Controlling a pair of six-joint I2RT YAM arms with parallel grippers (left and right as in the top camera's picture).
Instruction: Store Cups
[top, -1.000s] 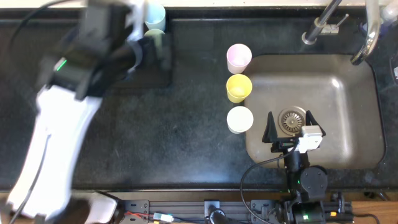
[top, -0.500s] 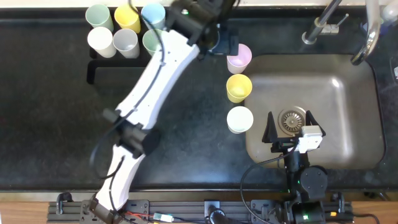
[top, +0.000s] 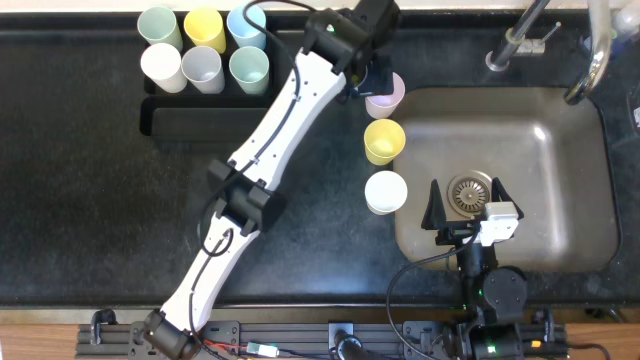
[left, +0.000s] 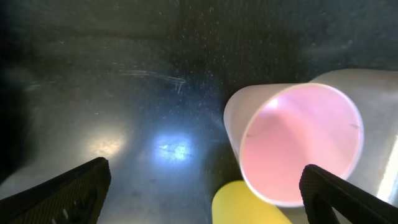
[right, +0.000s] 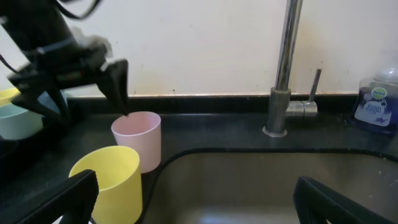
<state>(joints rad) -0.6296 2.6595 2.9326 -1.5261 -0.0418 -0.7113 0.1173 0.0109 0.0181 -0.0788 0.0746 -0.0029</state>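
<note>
The pink cup (left: 298, 149) is standing upright on the counter (top: 100, 200) at the sink (top: 540, 140) rim, long axis vertical, mouth facing up, just beside the yellow cup (top: 384, 141). The left gripper (left: 205, 168) is hovering above it, fingers spread wide; the right gripper (top: 465, 197) is sitting over the sink, fingers apart

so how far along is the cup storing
Done: six cups sit on the black tray at the counter's back left. In hand: the left gripper hangs open over the pink cup, not yet gripping it. Left: that pink cup, the yellow cup and the white cup beside the sink. The right gripper hangs open above the sink.
</note>
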